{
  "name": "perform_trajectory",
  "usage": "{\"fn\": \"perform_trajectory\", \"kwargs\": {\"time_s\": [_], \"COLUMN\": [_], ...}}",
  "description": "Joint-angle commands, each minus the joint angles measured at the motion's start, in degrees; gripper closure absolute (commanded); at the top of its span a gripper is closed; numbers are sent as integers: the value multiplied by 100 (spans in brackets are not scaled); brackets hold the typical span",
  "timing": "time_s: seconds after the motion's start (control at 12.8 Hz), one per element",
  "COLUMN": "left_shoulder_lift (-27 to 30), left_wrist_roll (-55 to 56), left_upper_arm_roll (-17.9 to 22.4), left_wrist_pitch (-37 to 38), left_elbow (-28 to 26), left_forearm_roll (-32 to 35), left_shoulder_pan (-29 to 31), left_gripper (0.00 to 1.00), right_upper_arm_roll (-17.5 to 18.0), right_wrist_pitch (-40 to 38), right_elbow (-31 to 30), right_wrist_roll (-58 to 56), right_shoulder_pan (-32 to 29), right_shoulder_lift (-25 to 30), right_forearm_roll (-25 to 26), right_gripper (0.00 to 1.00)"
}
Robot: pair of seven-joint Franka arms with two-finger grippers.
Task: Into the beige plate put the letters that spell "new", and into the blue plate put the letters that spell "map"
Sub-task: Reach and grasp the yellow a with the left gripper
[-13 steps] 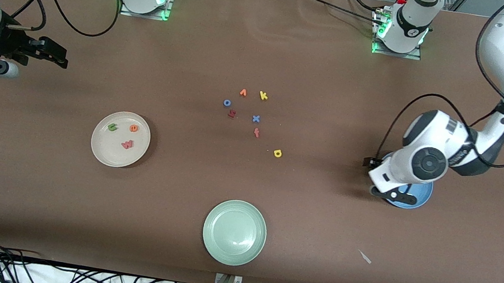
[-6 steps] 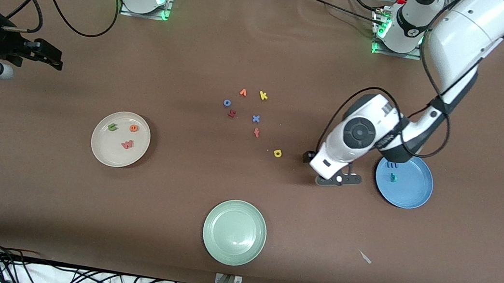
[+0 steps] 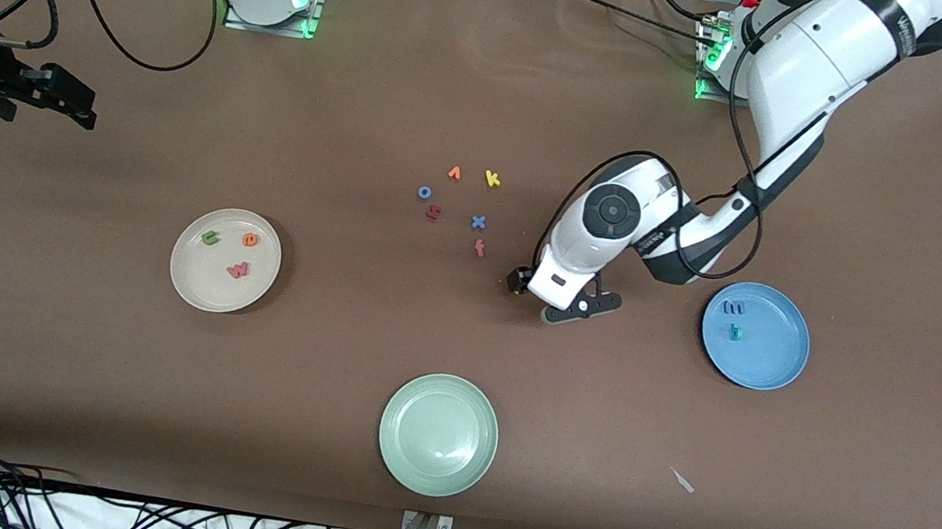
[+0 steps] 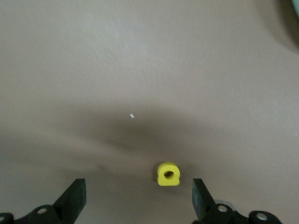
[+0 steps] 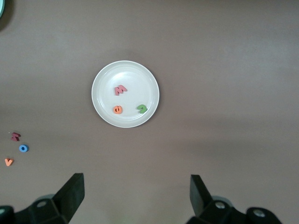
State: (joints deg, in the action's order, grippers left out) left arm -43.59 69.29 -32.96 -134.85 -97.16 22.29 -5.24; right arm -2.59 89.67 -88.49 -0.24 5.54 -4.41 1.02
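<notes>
The beige plate [image 3: 204, 286] [image 5: 100, 100] holds the green n [image 3: 210, 238] [image 5: 142, 108], orange e [image 3: 250, 240] [image 5: 117, 109] and salmon w [image 3: 238, 270] [image 5: 120, 90]. In the blue plate [image 3: 770, 360] lie the blue m [image 3: 734, 308] and teal p [image 3: 734, 333]. The yellow a [image 4: 168, 174] rests on the bare table, hidden in the front view under my left gripper [image 3: 545, 292] [image 4: 138, 196]. That gripper hangs open over it, with the letter close to one finger. My right gripper [image 3: 74, 103] [image 5: 135, 193] waits open and holds nothing, over the right arm's end of the table.
Loose letters lie mid-table: orange v [image 3: 454, 173], yellow k [image 3: 492, 179], blue o [image 3: 424, 192], a dark red letter [image 3: 433, 212], blue x [image 3: 478, 222], red f [image 3: 479, 248]. A pale green plate [image 3: 433, 469] stands near the front edge; a white scrap [image 3: 684, 481] lies beside it.
My left arm swept from over the blue plate toward the middle and now covers the yellow a. The right gripper drifted slightly toward its end of the table.
</notes>
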Motion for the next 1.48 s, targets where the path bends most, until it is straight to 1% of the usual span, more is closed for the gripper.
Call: {"fn": "perform_trajectory", "kwargs": {"time_s": [0.0, 0.08, 0.16, 0.31, 0.47, 0.7, 0.93, 1.09, 1.25, 1.32, 1.4], "left_shoulder_lift": [-228, -350, -465, -554, -597, -607, -607, -607, -598, -563, -537], "left_wrist_roll": [382, 488, 507, 516, 629, 665, 752, 753, 753, 753, 744], "left_upper_arm_roll": [569, 745, 808, 808, 826, 878, 905, 905, 922, 922, 914], "left_wrist_pitch": [-41, -41, -41, 2, 3, 38, 47, 55, 90, 265, 423], "left_elbow": [354, 521, 644, 847, 865, 865, 865, 865, 857, 865, 874], "left_forearm_roll": [-67, -93, -111, -120, -94, -67, -41, -41, -32, -32, -32], "left_shoulder_pan": [-677, -898, -952, -1005, -1076, -1155, -1208, -1199, -1190, -1182, -1155], "left_gripper": [0, 2, 3, 6, 11, 26, 46, 64, 85, 94, 100], "right_upper_arm_roll": [66, 66, 66, 66, 66, 66, 66, 75, 75, 75, 75], "right_wrist_pitch": [-28, -20, -28, -28, -19, -19, -20, -20, -28, -28, -28], "right_elbow": [139, 174, 201, 210, 210, 210, 210, 210, 210, 210, 210], "right_wrist_roll": [50, 50, 50, 50, 50, 50, 50, 50, 50, 50, 50], "right_shoulder_pan": [34, 34, 43, 43, 35, 34, 43, 43, 43, 43, 43], "right_shoulder_lift": [-77, -86, -121, -121, -130, -130, -130, -130, -121, -121, -121], "right_forearm_roll": [91, 92, 92, 92, 92, 92, 83, 83, 83, 83, 83], "right_gripper": [0, 0, 0, 0, 0, 0, 0, 0, 0, 0, 0]}}
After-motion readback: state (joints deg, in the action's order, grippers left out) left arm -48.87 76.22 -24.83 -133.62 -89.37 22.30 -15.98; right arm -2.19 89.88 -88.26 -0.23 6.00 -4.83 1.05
